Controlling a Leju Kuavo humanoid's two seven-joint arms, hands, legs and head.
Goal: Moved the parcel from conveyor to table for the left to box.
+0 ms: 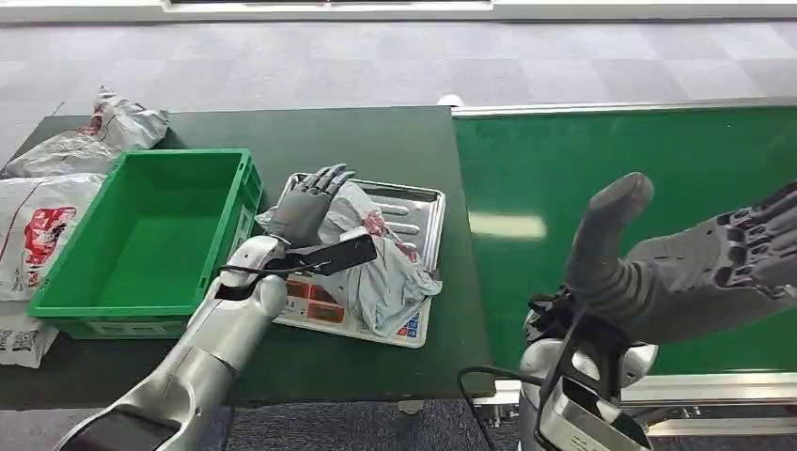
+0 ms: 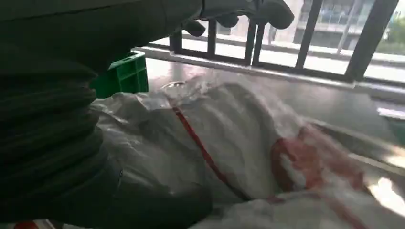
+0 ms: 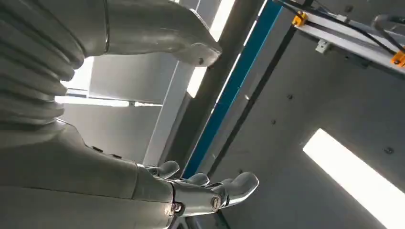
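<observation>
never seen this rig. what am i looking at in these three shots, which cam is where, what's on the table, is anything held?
It is a humanoid robot with two silver arms and many-fingered hands. The wide picture comes from its head; the other two come from cameras at its wrists. On the dark table stand a green crate and a metal tray with a grey parcel in it. The left hand rests over that parcel, with no clear grip. The right hand is raised over the green conveyor, open and empty. More bags lie beside the crate.
</observation>
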